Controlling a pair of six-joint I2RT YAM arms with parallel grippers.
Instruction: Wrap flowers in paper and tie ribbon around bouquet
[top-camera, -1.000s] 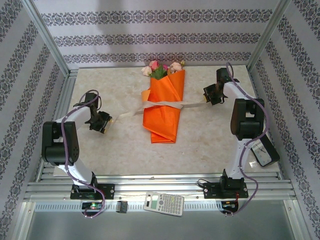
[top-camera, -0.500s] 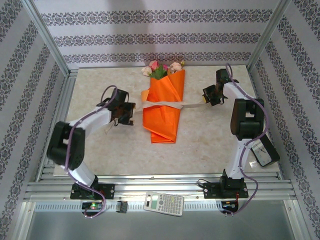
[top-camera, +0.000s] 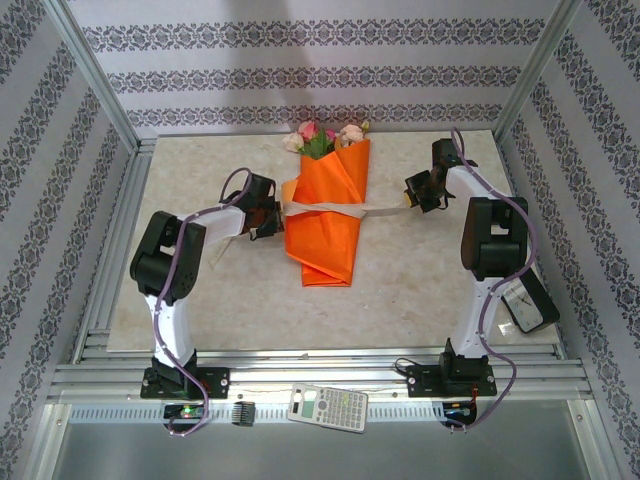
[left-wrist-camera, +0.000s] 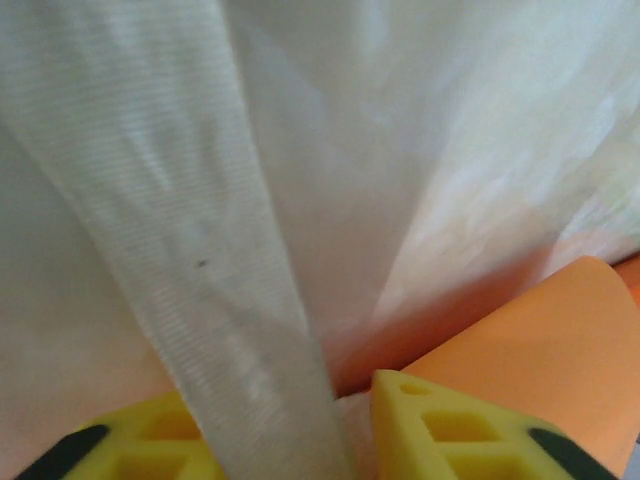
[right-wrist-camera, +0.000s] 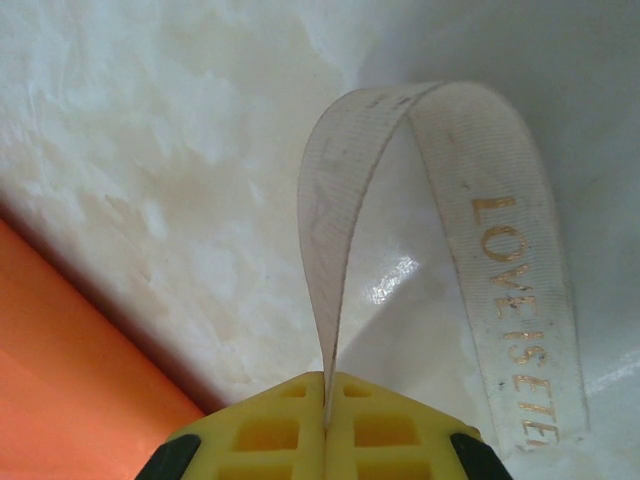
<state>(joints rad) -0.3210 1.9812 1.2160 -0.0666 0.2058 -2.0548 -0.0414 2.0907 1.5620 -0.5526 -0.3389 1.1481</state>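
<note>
A: Bouquet (top-camera: 325, 225), placed where?

B: Lay upper centre of the top view, on the table (top-camera: 420, 290). Pointed flowers (top-camera: 325, 138) toward the top of the frame and the paper (top-camera: 320, 255) cone's narrow end toward the bottom.

A: And ribbon (top-camera: 385, 211)?

B: Crossed the bouquet's middle, left to right, over the paper. Ended right of centre in the right gripper (top-camera: 410, 198). Sat pinched there between closed pads, looping up with gold lettering in the right wrist view.

A: Left gripper (top-camera: 274, 214)?

B: Sat at the bouquet's left edge, just beside the paper. Straddled the ribbon with jaws partly apart. Showed a slit beside one pad in the left wrist view, so likely had no pinch on it yet.

A: Step in hand?

B: Looked like taking the ribbon's left end, ahead of tying. Called for a full close on ribbon alone, well clear of the paper edge at lower right of that view. Called also for even tension against the right side, to avoid dragging the bouquet sideways or crushing the cone. Favoured a low pull, along the table.
</note>
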